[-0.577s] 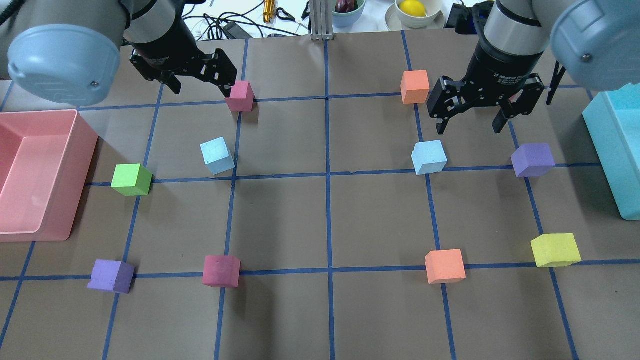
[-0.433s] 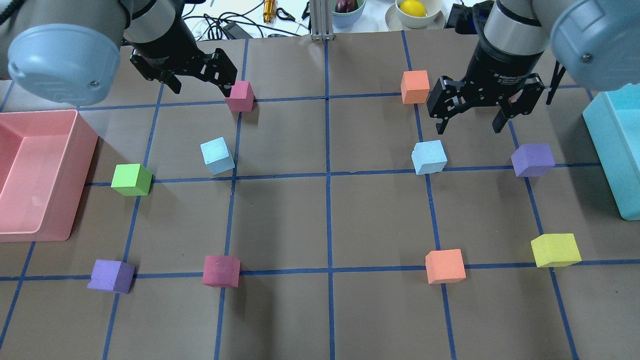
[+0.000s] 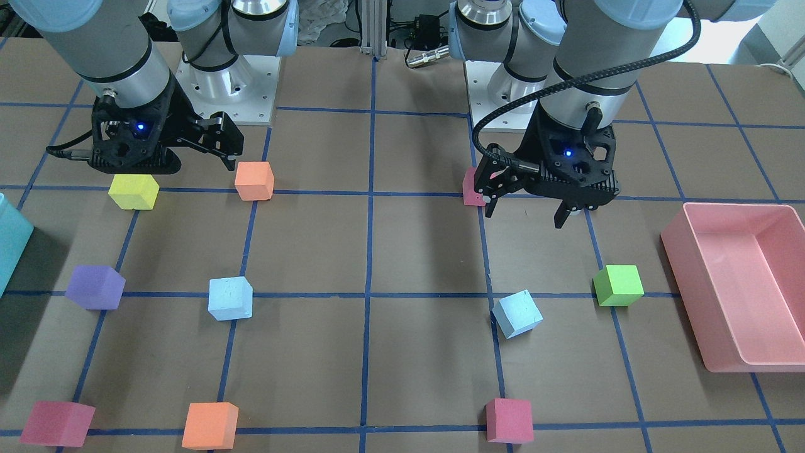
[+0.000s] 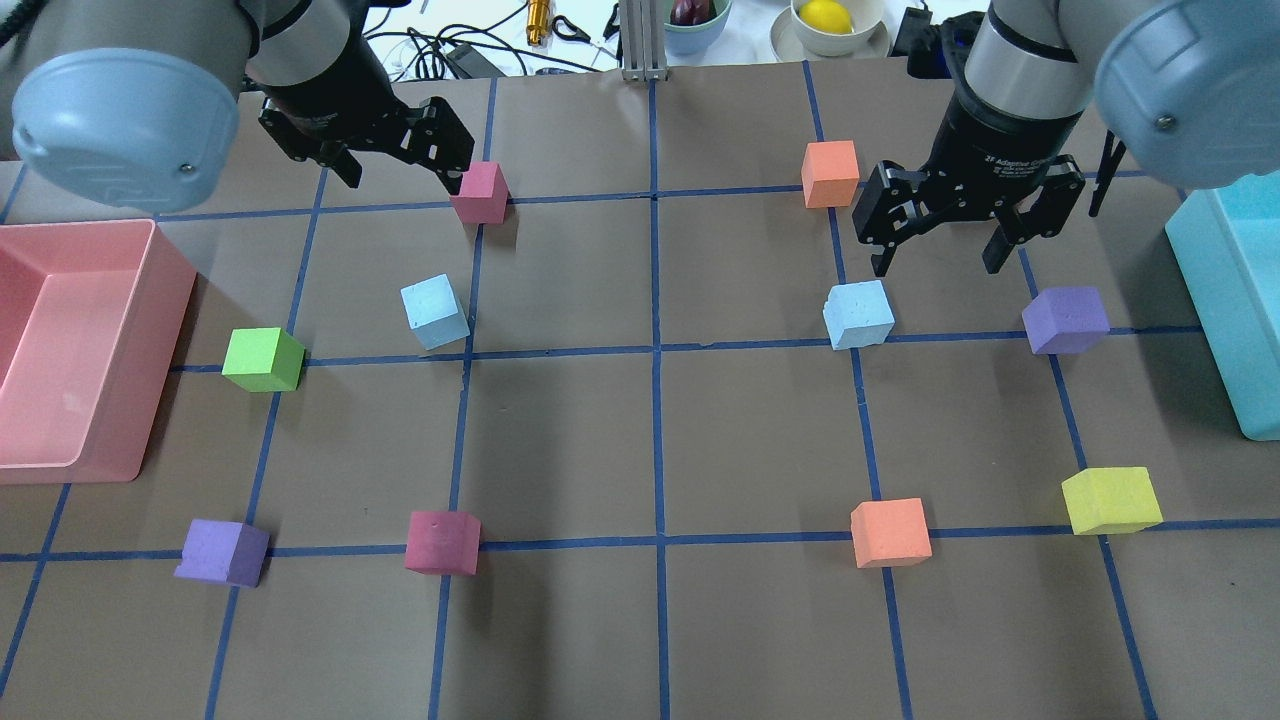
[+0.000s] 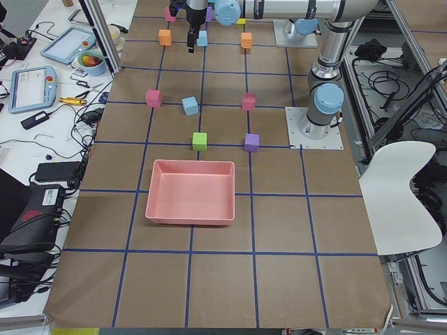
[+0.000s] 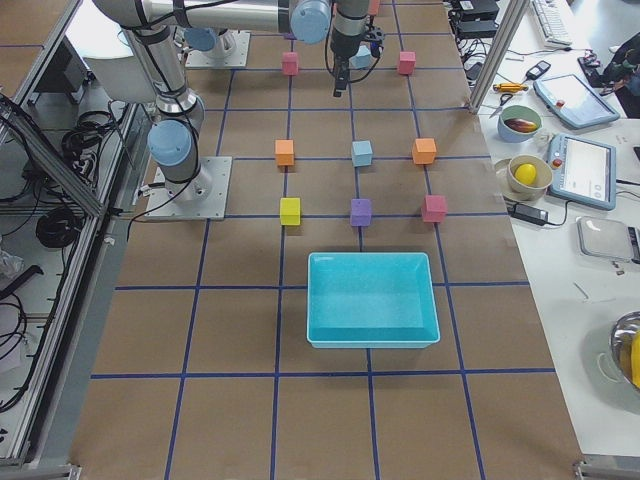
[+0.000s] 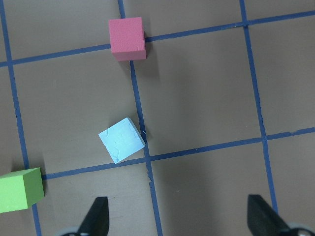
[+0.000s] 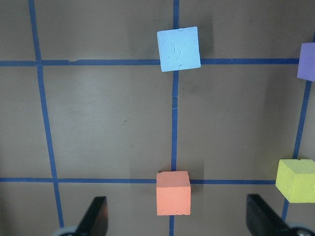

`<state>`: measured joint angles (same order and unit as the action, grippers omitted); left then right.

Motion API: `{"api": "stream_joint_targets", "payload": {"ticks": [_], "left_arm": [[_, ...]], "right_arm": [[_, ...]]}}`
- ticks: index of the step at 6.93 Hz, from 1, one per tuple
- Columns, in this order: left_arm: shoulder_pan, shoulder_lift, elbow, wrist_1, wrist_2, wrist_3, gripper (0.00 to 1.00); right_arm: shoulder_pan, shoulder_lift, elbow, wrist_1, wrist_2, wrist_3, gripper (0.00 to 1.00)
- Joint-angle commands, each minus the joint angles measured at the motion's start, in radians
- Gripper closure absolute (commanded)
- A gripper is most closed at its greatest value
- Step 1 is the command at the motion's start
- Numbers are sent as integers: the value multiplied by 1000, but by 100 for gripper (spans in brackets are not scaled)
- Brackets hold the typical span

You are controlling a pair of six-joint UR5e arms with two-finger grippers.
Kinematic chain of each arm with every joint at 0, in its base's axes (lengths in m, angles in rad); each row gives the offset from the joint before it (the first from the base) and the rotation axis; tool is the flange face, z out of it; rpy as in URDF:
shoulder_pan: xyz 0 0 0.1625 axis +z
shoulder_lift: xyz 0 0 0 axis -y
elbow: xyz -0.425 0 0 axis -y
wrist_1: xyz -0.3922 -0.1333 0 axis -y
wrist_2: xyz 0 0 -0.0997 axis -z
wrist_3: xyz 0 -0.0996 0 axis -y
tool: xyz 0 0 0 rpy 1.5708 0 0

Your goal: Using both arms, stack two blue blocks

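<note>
Two pale blue blocks lie apart on the brown table. One is on the left and sits turned; it also shows in the left wrist view. The other is on the right, on a blue tape line; it also shows in the right wrist view. My left gripper is open and empty, raised behind the left block, beside a pink cube. My right gripper is open and empty, raised just behind and to the right of the right block.
A pink bin stands at the left edge and a teal bin at the right edge. Other cubes are scattered about: orange, purple, green, yellow, orange, dark pink, purple.
My right arm's wrist has barely moved. The left arm has barely moved. No block has moved.
</note>
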<state>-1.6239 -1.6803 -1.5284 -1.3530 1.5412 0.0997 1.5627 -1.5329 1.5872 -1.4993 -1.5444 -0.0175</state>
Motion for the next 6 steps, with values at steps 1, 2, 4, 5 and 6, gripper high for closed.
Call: {"api": "stream_joint_targets", "payload": {"ticks": [1,2,4,5,6], "left_arm": [[1,-3,-1,0,0,0,0],[1,-7,-2,0,0,0,0],[2,-18,-16,9,0,0,0],[4,-16,-39,17,-1,0,0],[15,-18,-61,15,0,3,0]], "right_arm": [[0,23,8,-4,9,-2,0],[0,54,16,-50,4,-4,0],[0,179,71,-320,4,-5,0],[0,204,95,-384,1,-5,0],[0,206,121,-390,-2,-1,0]]}}
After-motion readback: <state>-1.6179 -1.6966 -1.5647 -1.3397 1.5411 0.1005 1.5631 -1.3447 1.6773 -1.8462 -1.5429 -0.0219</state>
